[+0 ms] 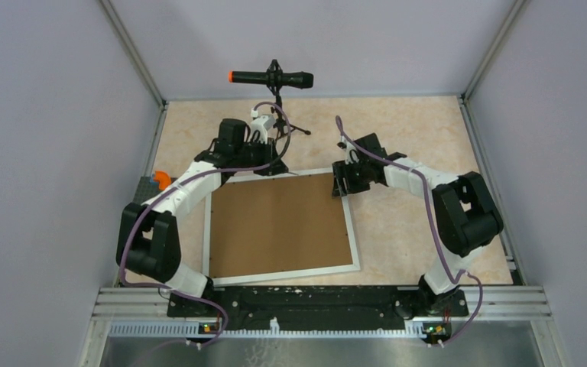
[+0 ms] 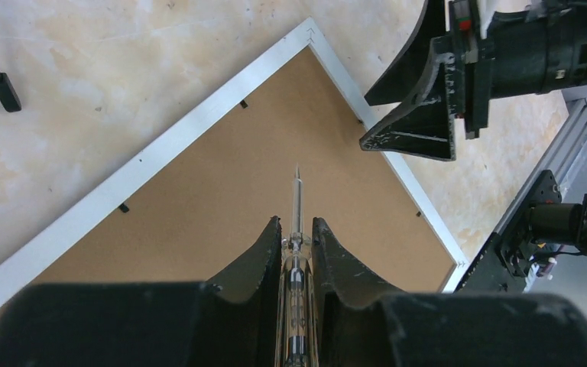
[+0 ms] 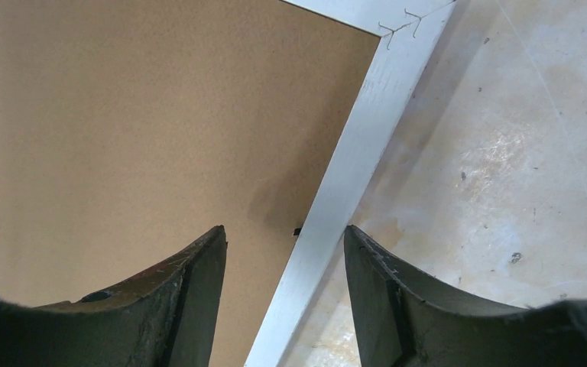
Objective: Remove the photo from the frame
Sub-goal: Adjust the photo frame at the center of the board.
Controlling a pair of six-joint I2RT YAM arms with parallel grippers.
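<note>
The white frame (image 1: 283, 274) lies face down on the table with its brown backing board (image 1: 275, 225) up. The photo is hidden beneath the board. My left gripper (image 2: 296, 223) hovers over the board near the far edge, shut on a screwdriver (image 2: 296, 195) with a clear handle; its thin metal shaft points toward the far right corner. Small black tabs (image 2: 124, 207) line the board's edge. My right gripper (image 3: 284, 229) is open, its fingers straddling the frame's right border (image 3: 351, 160) close to the far right corner, beside one tab (image 3: 297, 230).
A black microphone with an orange tip (image 1: 271, 78) stands on a tripod behind the frame; one tripod leg (image 2: 0, 84) rests on the table. An orange and black object (image 1: 159, 180) sits at the left table edge. A metal rail (image 1: 321, 298) runs along the near edge.
</note>
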